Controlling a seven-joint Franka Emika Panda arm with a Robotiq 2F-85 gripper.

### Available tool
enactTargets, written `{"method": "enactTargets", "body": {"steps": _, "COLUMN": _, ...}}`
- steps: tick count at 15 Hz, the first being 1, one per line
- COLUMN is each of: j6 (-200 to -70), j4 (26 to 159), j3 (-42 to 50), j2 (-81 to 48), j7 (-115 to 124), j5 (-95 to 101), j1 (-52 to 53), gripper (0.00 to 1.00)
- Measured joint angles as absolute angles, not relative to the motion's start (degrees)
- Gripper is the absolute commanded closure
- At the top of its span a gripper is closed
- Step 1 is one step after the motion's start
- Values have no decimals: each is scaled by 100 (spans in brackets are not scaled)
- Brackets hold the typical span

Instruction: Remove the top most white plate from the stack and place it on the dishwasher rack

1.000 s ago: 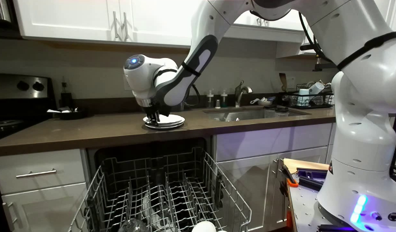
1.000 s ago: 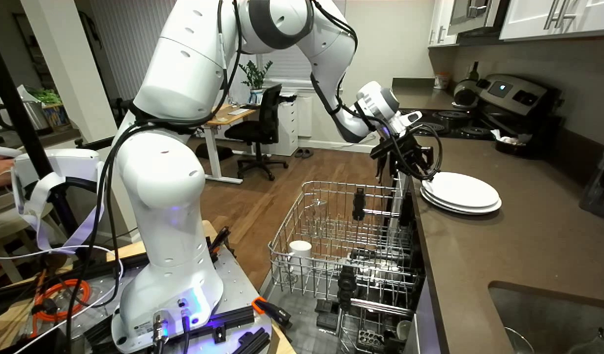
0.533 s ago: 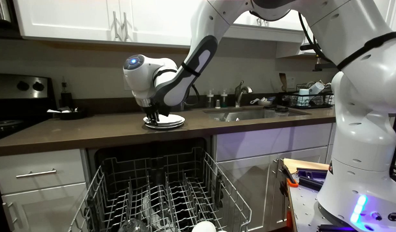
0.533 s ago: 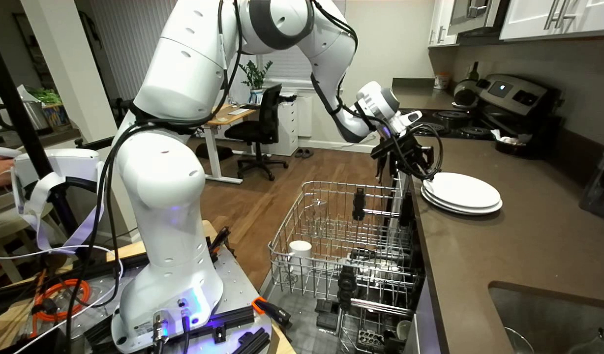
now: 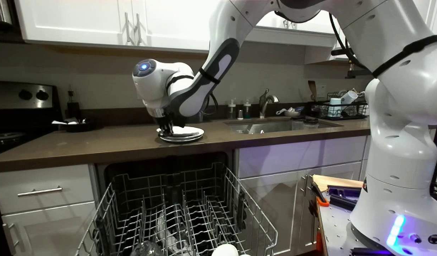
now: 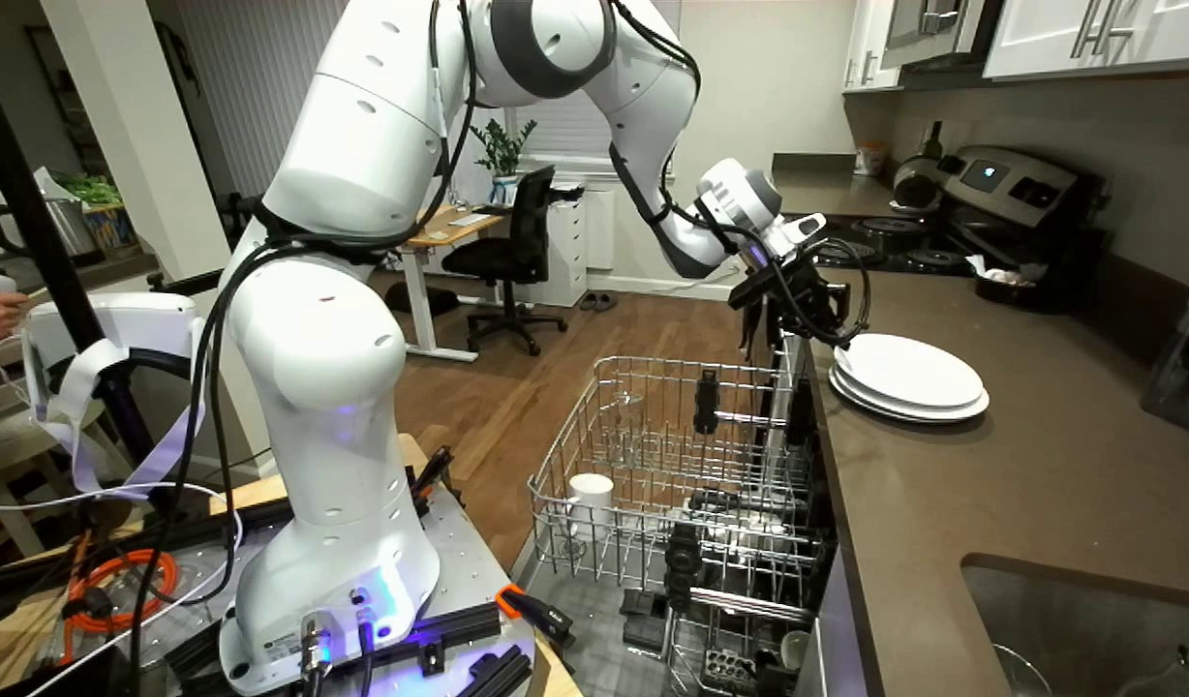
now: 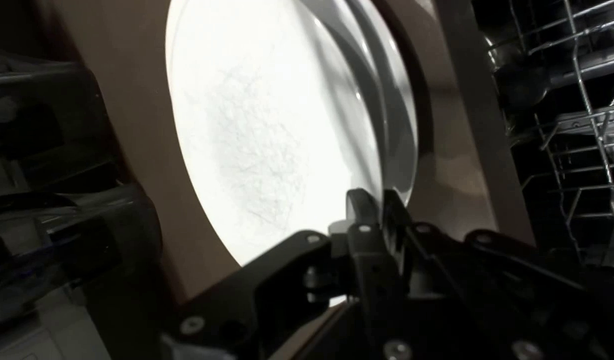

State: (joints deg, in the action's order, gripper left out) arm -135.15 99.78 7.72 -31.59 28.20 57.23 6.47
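The top most white plate is round, glossy and white. My gripper is shut on its rim, one finger above and one below, as the wrist view shows. The gripped side of the plate is tilted slightly up, with a gap to the plates below. The stack of white plates lies on the counter near its front edge; its rims also show in the wrist view. The dishwasher rack, of grey wire with upright tines, is pulled out below the counter; it also shows in an exterior view.
A white mug and a clear glass are in the rack. The brown counter edge lies between stack and rack. A sink with a faucet is beside the plates. White upper cabinets hang above.
My gripper has moved slightly up and toward the stove side. The gripped edge of the top plate has risen with it, opening a gap above the lower plates.
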Motion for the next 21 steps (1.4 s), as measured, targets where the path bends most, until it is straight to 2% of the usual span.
{"method": "enactTargets", "body": {"steps": 7, "j6": -12972, "j4": 9962, "j3": 702, "j2": -3141, "j7": 2949, "j5": 5724, "j1": 954, "gripper": 93}}
{"method": "enactTargets", "body": {"steps": 8, "j6": -12914, "j4": 9962, "j3": 689, "j2": -3137, "j7": 2985, "j5": 5724, "j1": 980, "gripper": 81}}
{"method": "enactTargets", "body": {"steps": 9, "j6": -12871, "j4": 9962, "j3": 679, "j2": -3135, "j7": 3007, "j5": 5724, "j1": 996, "gripper": 76}}
{"method": "enactTargets", "body": {"steps": 10, "j6": -12850, "j4": 9963, "j3": 671, "j2": -3135, "j7": 3025, "j5": 5724, "j1": 999, "gripper": 65}}
{"method": "enactTargets", "body": {"steps": 11, "j6": -12847, "j4": 9966, "j3": 668, "j2": -3139, "j7": 3034, "j5": 5724, "j1": 999, "gripper": 65}}
{"method": "enactTargets", "body": {"steps": 14, "j6": -12847, "j4": 10002, "j3": 673, "j2": -3150, "j7": 3070, "j5": 5724, "j1": 992, "gripper": 58}}
{"method": "enactTargets", "body": {"steps": 20, "j6": -12847, "j4": 10022, "j3": 714, "j2": -3173, "j7": 3084, "j5": 5725, "j1": 971, "gripper": 80}}
{"method": "enactTargets", "body": {"steps": 21, "j6": -12847, "j4": 10022, "j3": 722, "j2": -3177, "j7": 3085, "j5": 5727, "j1": 968, "gripper": 74}}
